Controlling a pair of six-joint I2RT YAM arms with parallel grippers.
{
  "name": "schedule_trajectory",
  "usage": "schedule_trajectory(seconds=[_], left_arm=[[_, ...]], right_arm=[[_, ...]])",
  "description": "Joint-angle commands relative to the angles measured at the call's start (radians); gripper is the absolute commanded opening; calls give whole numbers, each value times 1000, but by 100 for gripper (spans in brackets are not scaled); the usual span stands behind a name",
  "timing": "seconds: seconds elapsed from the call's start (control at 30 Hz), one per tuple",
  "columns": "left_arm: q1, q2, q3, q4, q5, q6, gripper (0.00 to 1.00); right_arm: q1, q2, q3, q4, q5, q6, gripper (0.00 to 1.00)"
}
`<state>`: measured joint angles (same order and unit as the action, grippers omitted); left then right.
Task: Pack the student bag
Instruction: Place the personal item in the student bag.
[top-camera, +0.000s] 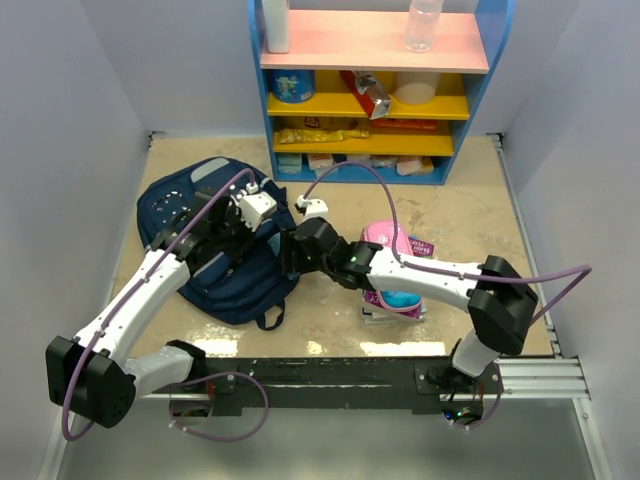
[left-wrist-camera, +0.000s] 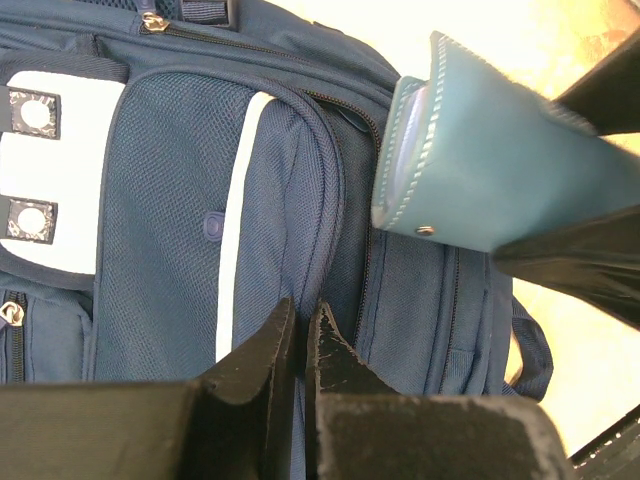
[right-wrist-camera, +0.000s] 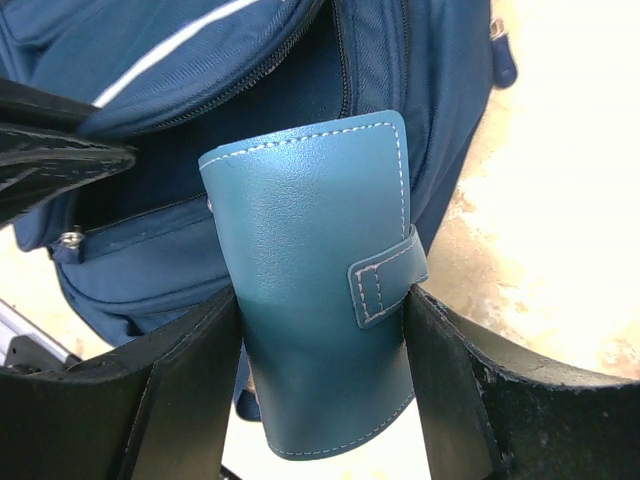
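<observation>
**Top view.** One student bag lies flat on the left half of the surface. My two arms both reach to it. My left claw is over the bag's middle. My right claw is at its right edge; what it carries cannot be made out from here. One pink pencil case lies right of the bag, partly covered by my right arm. One shelf unit stands at the far side, with one clear bottle on its top board.

**Left wrist view.** My left claw is pressed together on a fold of bag fabric by the pocket zip. I count one light stripe on the pocket and two zip pulls. One teal wallet juts in from the right, its end just above the open zip and blocking sight of the bag's right side.

**Right wrist view.** My right claw pinches the wallet by its two long edges. The wallet has one stitched strap tab. It stands in front of the gaping pocket, with the left claw's finger at the left edge.
</observation>
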<state>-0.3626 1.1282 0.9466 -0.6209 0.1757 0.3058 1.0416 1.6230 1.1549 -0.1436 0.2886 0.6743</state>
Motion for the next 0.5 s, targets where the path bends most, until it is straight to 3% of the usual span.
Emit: schedule_trajectory(seconds=[0.0, 0.47], left_arm=[[-7, -25, 40, 38, 22, -13, 0], [-13, -36, 35, 33, 68, -17, 0]], right_arm=[[0, 24, 41, 84, -26, 14, 64], [-3, 172, 198, 30, -58, 36, 64]])
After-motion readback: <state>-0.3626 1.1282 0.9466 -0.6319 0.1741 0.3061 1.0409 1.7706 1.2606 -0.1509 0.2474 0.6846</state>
